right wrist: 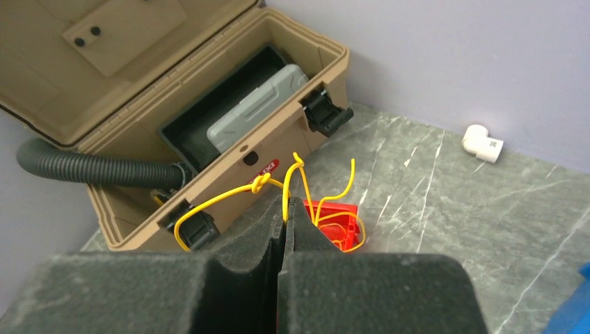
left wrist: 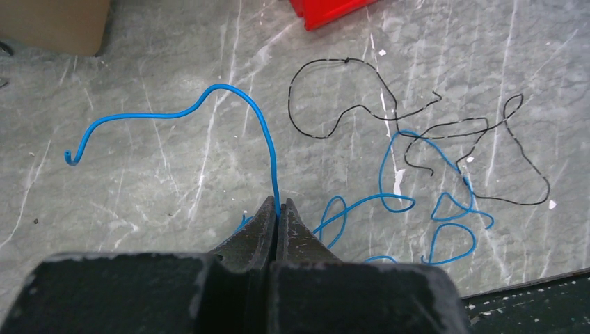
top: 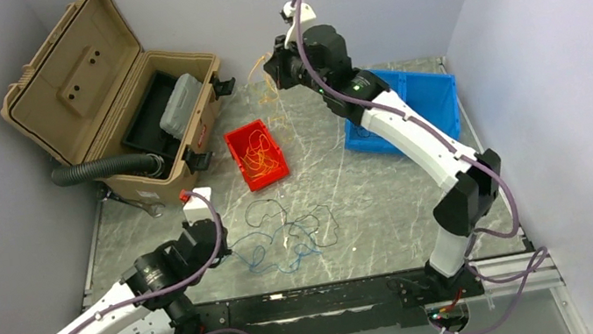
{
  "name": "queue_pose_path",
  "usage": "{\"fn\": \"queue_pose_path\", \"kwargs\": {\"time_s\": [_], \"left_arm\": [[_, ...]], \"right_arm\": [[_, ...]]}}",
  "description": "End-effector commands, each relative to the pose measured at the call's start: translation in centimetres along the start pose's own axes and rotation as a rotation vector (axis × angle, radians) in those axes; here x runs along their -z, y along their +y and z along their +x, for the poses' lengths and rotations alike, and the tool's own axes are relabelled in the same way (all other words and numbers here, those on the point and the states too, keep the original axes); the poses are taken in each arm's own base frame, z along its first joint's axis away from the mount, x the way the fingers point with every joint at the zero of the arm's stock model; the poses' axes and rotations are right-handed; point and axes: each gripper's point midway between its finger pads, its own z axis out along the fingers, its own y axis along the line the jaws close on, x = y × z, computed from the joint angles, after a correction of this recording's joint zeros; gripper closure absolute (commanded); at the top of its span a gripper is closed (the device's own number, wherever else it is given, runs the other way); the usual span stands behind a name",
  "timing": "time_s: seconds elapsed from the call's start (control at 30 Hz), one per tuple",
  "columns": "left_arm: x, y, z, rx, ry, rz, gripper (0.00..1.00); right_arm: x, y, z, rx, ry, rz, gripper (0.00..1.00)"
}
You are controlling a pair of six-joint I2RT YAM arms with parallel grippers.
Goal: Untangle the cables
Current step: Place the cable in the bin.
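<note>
Top external view, starting at the far left corner of the table point(top: 386, 198): we see a tan toolbox point(top: 77, 84) standing open, with a black hose point(top: 102, 168) lying against its left side; neither belongs to the job, we judge, so both sit out of the way.

Near the front left corner, our left gripper point(left wrist: 278, 209) is closed on a blue cable point(left wrist: 226, 86); its free end arcs up and away to the left and finishes in a small hook. We take it that the pinch sits there so this strand can be drawn out of the snarl.

Just right of those fingers, along the front edge toward its middle, the other blue loops lie flat on the table, crossed at several points by a dark cable point(left wrist: 346, 61); this part is not yet untangled.

Behind them, about mid-table, a red bin point(top: 232, 152) holds a heap of yellow strands point(top: 258, 157); whether it is where they come from or where they go, we cannot tell.

Further right, our right gripper point(right wrist: 286, 205) is raised well above the table near its far edge, clamped on a yellow cable point(right wrist: 259, 182) that carries a knot; we suppose it is held high so the strand hangs free of the rest.

At the far right corner sits a blue bin point(top: 420, 95), partly hidden by the arm; we cannot see what it holds.
</note>
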Motion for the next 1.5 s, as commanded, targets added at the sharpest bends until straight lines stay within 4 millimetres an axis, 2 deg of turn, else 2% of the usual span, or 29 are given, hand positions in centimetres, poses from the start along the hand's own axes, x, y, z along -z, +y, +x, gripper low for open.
{"fn": "queue_pose_path", "kwargs": {"time_s": [0.0, 0.23, 0.4, 0.47, 0.67, 0.77, 0.9, 1.33, 1.47], "left_arm": [[0.4, 0.5, -0.3, 0.030, -0.023, -0.008, 1.00], [0.6, 0.4, -0.5, 0.034, -0.030, 0.002, 1.00], [0.5, 0.3, -0.5, 0.039, -0.032, 0.010, 1.00], [0.6, 0.2, -0.5, 0.041, -0.036, 0.014, 1.00], [0.5, -0.1, -0.7, 0.038, -0.041, 0.026, 1.00], [0.4, -0.2, -0.7, 0.034, -0.036, 0.026, 1.00], [0.3, -0.3, -0.7, 0.029, -0.031, 0.024, 1.00], [0.1, -0.8, -1.0, 0.027, -0.034, 0.035, 1.00], [0.1, -1.1, -1.1, 0.029, -0.039, 0.047, 1.00]], "right_arm": [[-0.2, 1.5, -3.2, -0.009, -0.090, -0.044, 1.00], [-2.6, 0.8, -0.1, -0.014, -0.026, -0.027, 1.00], [-3.4, 0.8, 0.5, -0.021, -0.012, -0.025, 1.00], [-3.4, 1.6, -0.1, -0.014, -0.019, -0.054, 1.00], [-2.4, 3.9, -4.9, 0.040, -0.091, -0.084, 1.00], [-1.6, 4.1, -7.2, 0.051, -0.144, -0.069, 1.00], [-0.4, 4.7, -9.2, 0.054, -0.192, -0.082, 1.00], [1.3, 6.2, -10.7, 0.048, -0.223, -0.127, 1.00], [1.2, 6.8, -9.4, 0.046, -0.193, -0.158, 1.00]]}}
